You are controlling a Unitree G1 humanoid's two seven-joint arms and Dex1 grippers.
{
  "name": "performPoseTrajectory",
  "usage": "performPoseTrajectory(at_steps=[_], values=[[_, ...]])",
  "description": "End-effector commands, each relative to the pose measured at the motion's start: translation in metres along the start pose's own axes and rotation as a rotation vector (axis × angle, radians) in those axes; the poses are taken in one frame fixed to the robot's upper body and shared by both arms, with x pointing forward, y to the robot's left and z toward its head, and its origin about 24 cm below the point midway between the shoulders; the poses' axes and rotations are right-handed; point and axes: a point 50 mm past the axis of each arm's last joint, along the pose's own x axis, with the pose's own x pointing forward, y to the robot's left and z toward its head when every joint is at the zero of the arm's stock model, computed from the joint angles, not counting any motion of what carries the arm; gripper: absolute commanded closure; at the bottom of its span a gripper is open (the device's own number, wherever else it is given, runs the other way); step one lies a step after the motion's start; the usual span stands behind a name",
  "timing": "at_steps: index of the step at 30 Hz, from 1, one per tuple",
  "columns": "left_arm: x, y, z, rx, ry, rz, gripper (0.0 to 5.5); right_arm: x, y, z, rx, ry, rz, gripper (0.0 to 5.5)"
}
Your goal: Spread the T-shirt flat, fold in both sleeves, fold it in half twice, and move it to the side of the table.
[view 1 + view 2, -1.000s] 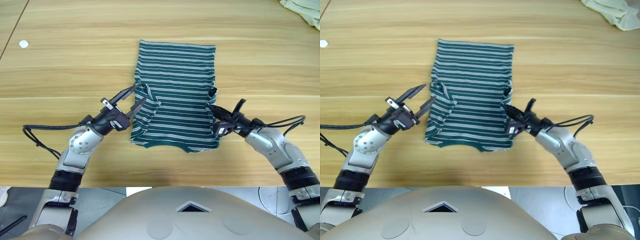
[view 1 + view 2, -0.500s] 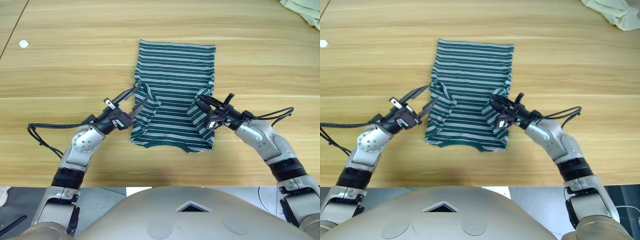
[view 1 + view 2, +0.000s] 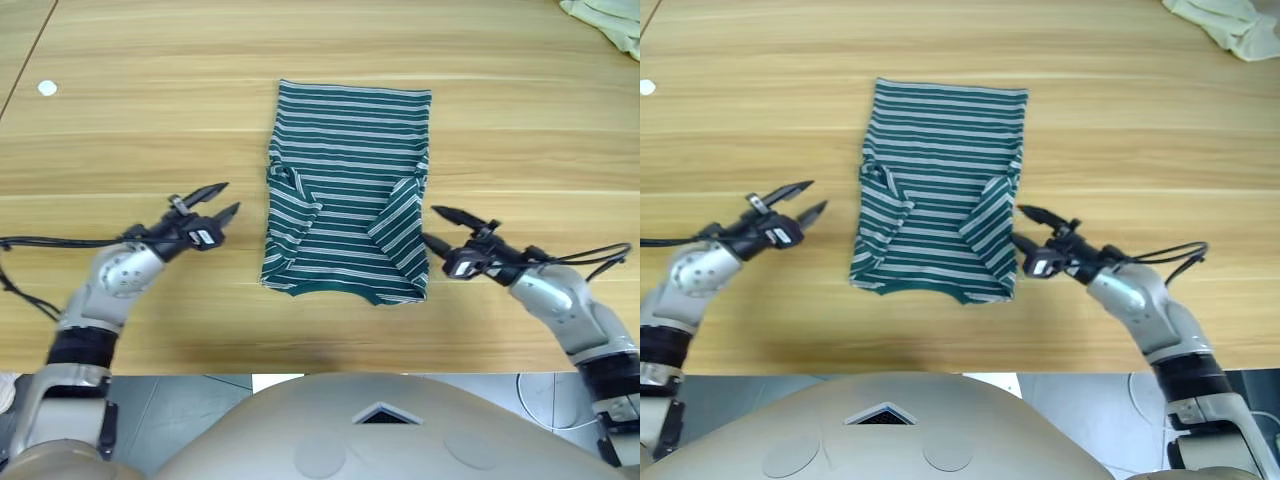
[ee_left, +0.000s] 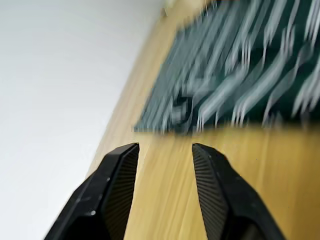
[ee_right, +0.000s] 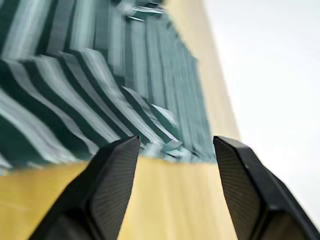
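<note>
green-and-white striped t-shirt (image 3: 350, 190) lies in the middle of the wooden table (image 3: 150, 120), its long axis running straight away from the robot, near edge toward the body and far edge squarely across the boards; both sleeves are already turned in over the body of the shirt, the left sleeve (image 3: 290, 205) and the right sleeve (image 3: 400, 215) meeting it as slanted flaps, so the halving folds look to be what is left; the left gripper (image 3: 230, 197) hangs off the shirt's left side, clearly apart from the cloth, fingers spread and holding nothing; the right gripper (image 3: 429, 224) sits just beside the shirt's right edge, level with the folded sleeve, fingers likewise parted and empty; the shirt thus lies between the two, inward from each, and the right arm is the nearer one; for a fold along the long axis, each gripper would likely need to come in to a near corner; count: one t-shirt, two sleeves, two grippers, one pale cloth (image 3: 605, 20) at the far right corner, one white dot (image 3: 47, 88) at the far left.
</note>
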Motion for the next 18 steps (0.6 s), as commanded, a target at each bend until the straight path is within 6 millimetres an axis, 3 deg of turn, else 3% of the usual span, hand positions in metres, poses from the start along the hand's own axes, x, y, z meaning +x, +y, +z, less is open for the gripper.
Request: performPoseTrajectory(at_steps=[1,7,9,14,18], values=[[-0.008,-0.005,0.000,0.089,-0.018,-0.191,3.51,-0.028,-0.018,-0.014,-0.034,0.097,-0.002,2.80],[-0.012,-0.060,0.035,0.040,-0.207,-0.577,2.96,-0.041,0.036,-0.003,0.016,0.116,0.358,2.76],[-0.017,-0.071,0.038,0.018,-0.215,-0.668,2.96,-0.044,0.040,-0.004,0.012,0.141,0.374,2.76],[-0.012,-0.079,0.048,0.020,-0.276,-0.751,2.96,-0.047,0.046,0.001,0.012,0.135,0.420,2.76],[-0.008,-0.081,0.045,0.043,-0.266,-0.777,2.96,-0.046,0.045,0.003,0.008,0.128,0.415,2.76]])
